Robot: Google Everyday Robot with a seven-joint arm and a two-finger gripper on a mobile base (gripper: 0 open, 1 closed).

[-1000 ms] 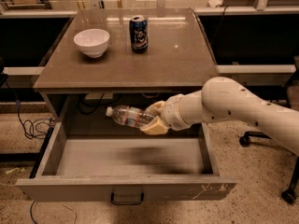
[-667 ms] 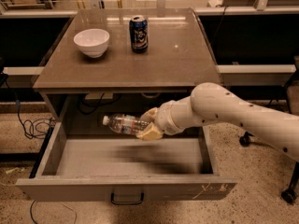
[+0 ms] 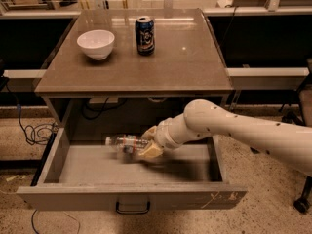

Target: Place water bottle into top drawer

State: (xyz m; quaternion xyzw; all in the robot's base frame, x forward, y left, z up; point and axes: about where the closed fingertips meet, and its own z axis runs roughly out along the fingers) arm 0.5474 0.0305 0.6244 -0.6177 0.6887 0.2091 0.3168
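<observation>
Jaws pinch the base end of the water bottle [image 3: 123,143], which lies on its side, white cap pointing left, low inside the open top drawer [image 3: 131,195]; from where I stand I cannot tell whether it touches the drawer floor. The gripper [image 3: 148,149] sits near the drawer's middle, and the pale arm [image 3: 234,128] reaches in from the right beneath the tabletop [image 3: 185,62]. Up top stand a white bowl [image 3: 96,43] and a dark blue can [image 3: 145,35]. This looks like the placing step, nearly done. Next it calls for settling the bottle, spreading the jaws and drawing out clear of the table's edge.
</observation>
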